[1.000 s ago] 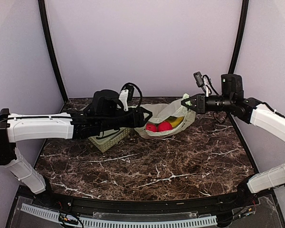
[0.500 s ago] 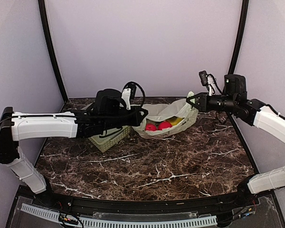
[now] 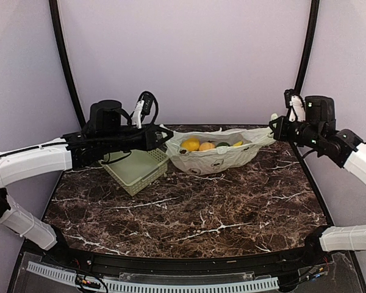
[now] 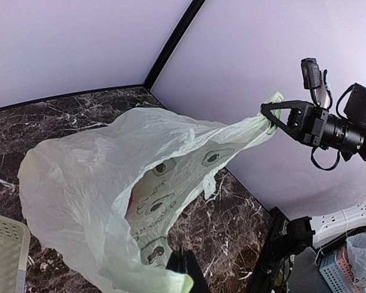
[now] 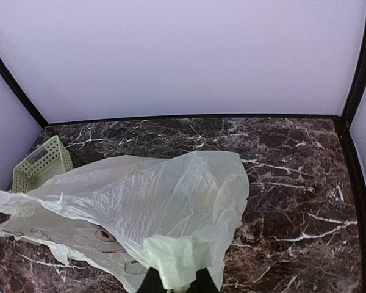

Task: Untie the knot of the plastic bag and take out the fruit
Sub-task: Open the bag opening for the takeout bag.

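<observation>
- Your left gripper [image 3: 161, 135] is pinched tight on the left end of the plastic bag [image 3: 213, 160]; in the left wrist view a dark fingertip [image 4: 184, 268] sits right against the thin pale green film
- Your right gripper [image 3: 274, 125] is clamped on the bag's right handle, which shows as a bunched pale green tuft between its fingers in the right wrist view
- Between your two grips the bag hangs stretched like a hammock, mouth open to the top and the two ends well apart
- The fruit [image 3: 198, 145] sits inside the bag: two orange-yellow round pieces near the left end, something dark green beside them and a bit of yellow towards the right; the left wrist camera catches a patch of red through the film
- The bag's belly sags down to the far part of the dark marble table [image 3: 201, 213]
- A pale green perforated basket [image 3: 134, 171] stands on the table just left of the bag, under your left arm
</observation>
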Motion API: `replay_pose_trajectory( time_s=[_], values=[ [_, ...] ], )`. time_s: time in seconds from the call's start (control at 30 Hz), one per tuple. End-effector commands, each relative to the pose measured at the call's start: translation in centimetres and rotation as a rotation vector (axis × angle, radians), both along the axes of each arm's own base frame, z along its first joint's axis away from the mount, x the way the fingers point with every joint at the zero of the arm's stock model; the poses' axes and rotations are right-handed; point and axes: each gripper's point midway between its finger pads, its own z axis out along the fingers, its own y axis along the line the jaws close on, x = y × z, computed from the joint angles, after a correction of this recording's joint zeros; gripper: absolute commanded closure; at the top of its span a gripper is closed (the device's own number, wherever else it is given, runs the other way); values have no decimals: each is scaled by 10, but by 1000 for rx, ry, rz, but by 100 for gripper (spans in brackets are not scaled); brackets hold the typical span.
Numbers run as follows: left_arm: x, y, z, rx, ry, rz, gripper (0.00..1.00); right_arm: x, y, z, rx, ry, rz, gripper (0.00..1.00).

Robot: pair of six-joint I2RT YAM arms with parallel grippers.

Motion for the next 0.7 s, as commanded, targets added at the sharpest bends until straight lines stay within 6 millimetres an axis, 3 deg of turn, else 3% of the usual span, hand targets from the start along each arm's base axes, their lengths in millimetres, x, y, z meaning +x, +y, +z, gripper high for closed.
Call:
replay_pose_trajectory(
  time_s=[0.0,0.13,0.23,0.33,0.5,0.67],
  values=[
    [-18,17,-18,61,32,-38,99,-4,-18,-15,-49,53,-86,80],
    [-26,20,-19,63,31,-71,99,-7,-12,23,-109,-30,-7,31],
    [-28,22,-19,73,28,-75,99,-13,3,58,-120,-107,106,12],
    [-30,26,-20,86,22,-67,99,-18,24,80,-124,-134,237,3],
    [-31,28,-20,86,19,-68,99,-17,53,101,-127,-148,402,1],
    [-33,30,-25,103,34,-73,99,-12,86,100,-170,-103,559,1]
  ],
)
